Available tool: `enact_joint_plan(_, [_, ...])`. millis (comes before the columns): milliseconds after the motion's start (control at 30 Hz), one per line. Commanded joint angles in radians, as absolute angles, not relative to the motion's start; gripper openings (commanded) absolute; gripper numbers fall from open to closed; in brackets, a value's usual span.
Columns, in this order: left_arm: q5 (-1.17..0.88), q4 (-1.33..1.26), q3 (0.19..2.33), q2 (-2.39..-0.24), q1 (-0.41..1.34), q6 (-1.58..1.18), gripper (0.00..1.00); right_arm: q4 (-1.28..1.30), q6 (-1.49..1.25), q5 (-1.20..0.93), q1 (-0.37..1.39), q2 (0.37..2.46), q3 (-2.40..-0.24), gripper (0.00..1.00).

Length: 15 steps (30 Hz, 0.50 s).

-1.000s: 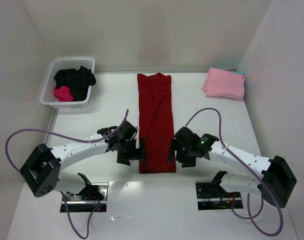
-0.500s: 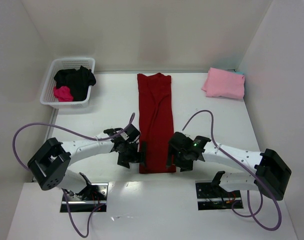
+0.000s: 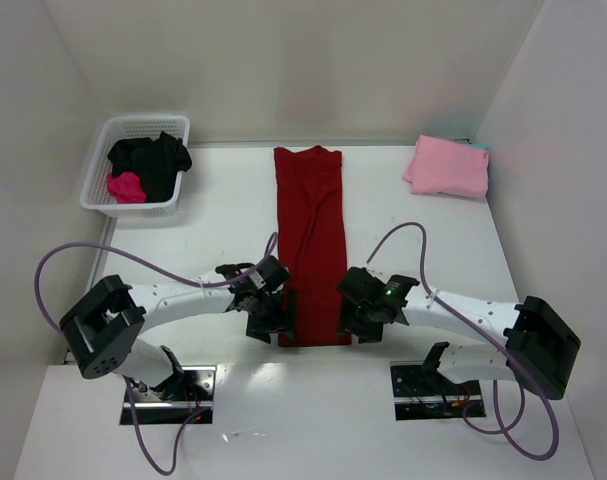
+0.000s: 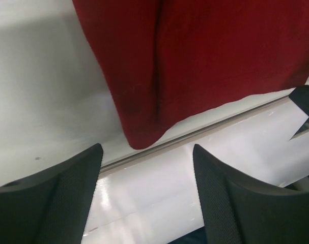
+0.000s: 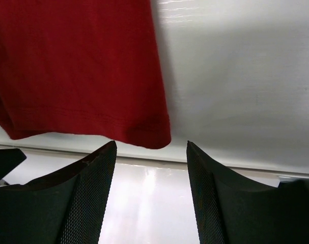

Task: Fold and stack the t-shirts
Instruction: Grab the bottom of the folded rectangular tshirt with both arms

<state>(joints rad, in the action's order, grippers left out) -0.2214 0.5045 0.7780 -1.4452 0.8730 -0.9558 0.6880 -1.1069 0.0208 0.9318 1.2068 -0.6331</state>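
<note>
A dark red t-shirt (image 3: 309,230) lies folded into a long narrow strip down the middle of the table, neck at the far end. My left gripper (image 3: 284,317) stands open at its near left corner, and the left wrist view has that corner (image 4: 141,134) just ahead of the gap between the fingers (image 4: 67,193). My right gripper (image 3: 345,318) stands open at the near right corner (image 5: 151,134), with nothing between its fingers (image 5: 88,193). A light pink t-shirt (image 3: 448,167) lies folded square at the far right.
A white basket (image 3: 128,207) at the far left holds a black t-shirt (image 3: 153,158) and a magenta one (image 3: 126,187). A seam in the table (image 4: 220,123) runs just below the red shirt's hem. White walls close in both sides.
Both grippers have moved nearer along the red shirt's sides to its near corners, and their jaws have narrowed somewhat. The shirt has not moved.
</note>
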Motion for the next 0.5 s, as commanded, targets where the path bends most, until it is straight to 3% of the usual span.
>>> enact_joint_plan(0, [-0.213,0.485,0.778,-1.46,0.89,-1.026,0.75,0.661,-1.112,0.052,0.94,1.197,-0.614,0.63])
enact_joint_plan(467, [-0.166,0.465,0.759,-1.491,0.908,-1.085,0.72,0.614,-1.131,0.054,0.94,1.126,-0.554,0.63])
